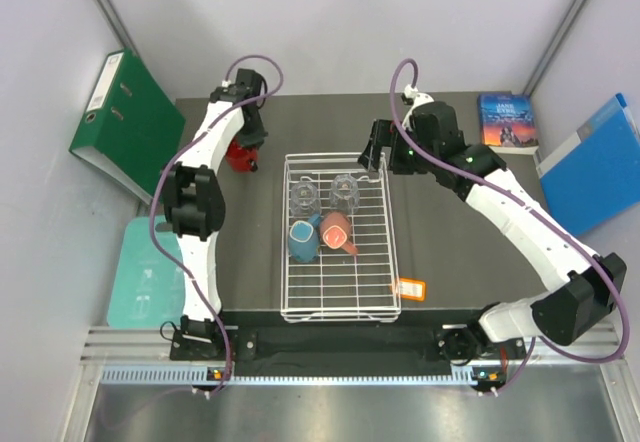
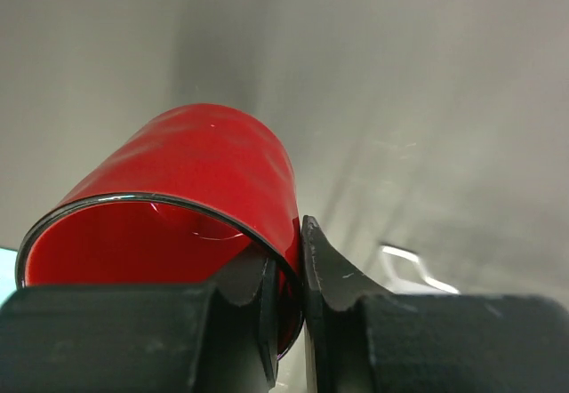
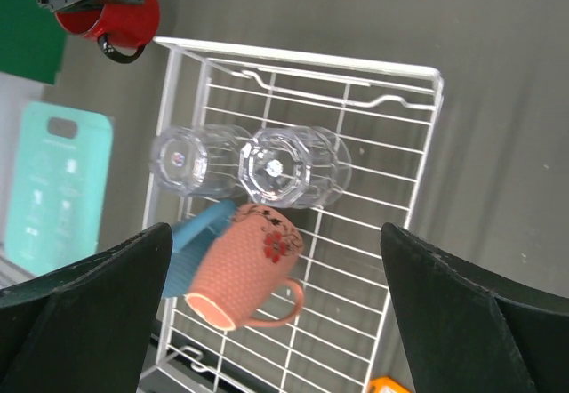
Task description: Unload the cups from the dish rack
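Mug: red mug outside dish rack, near far-left corner.
Left gripper: pinching mug's rim wall.
Right gripper: jaws apart, over rack.
Release: only once base sits flat.

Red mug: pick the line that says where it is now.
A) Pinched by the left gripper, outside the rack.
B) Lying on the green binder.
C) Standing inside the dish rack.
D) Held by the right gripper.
A: the left gripper is shut on the wall of the red mug, which is to the left of the dish rack, not inside it.
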{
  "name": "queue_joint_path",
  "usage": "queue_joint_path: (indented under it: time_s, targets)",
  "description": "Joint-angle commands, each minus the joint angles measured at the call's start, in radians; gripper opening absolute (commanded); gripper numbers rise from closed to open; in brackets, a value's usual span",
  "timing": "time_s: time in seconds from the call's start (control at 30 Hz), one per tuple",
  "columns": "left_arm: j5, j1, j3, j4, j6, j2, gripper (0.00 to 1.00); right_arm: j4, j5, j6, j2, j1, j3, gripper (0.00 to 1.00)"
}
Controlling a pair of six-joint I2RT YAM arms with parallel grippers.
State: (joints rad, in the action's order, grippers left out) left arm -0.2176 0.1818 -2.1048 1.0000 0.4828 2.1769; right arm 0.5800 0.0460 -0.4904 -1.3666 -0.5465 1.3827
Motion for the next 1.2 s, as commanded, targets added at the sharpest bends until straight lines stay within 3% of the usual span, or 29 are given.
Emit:
queue_joint_path:
  time_s: [0.0, 0.47, 0.77, 0.87, 0.9, 1.0, 1.17]
  targets:
    - [0.004, -0.005, -0.031, 0.0, -0.033, 0.0, 0.0, 0.044, -0.069, 0.038, 0.003, 0.011, 0.058, 1.0]
    - [0.057, -0.033, -0.03, -0.035, -0.021, 0.132, 0.0, -0.006, -0.051, 0.003, -0.011, 0.013, -0.014, 1.0]
    - [0.049, -0.036, 0.023, -0.08, -0.013, 0.118, 0.0, -0.019, -0.023, 0.001, -0.012, 0.013, -0.03, 1.0]
    - [0.024, -0.036, 0.049, -0.093, -0.013, 0.089, 0.16, -0.019, -0.021, 0.001, -0.011, 0.011, -0.036, 1.0]
    - [0.012, -0.036, 0.06, -0.1, -0.013, 0.08, 0.31, -0.019, -0.02, 0.003, -0.011, 0.011, -0.037, 1.0]
    - [-0.006, -0.036, 0.081, -0.118, -0.012, 0.04, 0.52, -0.019, -0.02, 0.006, -0.009, 0.011, -0.037, 1.0]
    - [-0.063, -0.036, 0.089, -0.129, 0.003, -0.028, 0.69, -0.014, -0.021, 0.013, -0.002, 0.011, -0.03, 1.0]
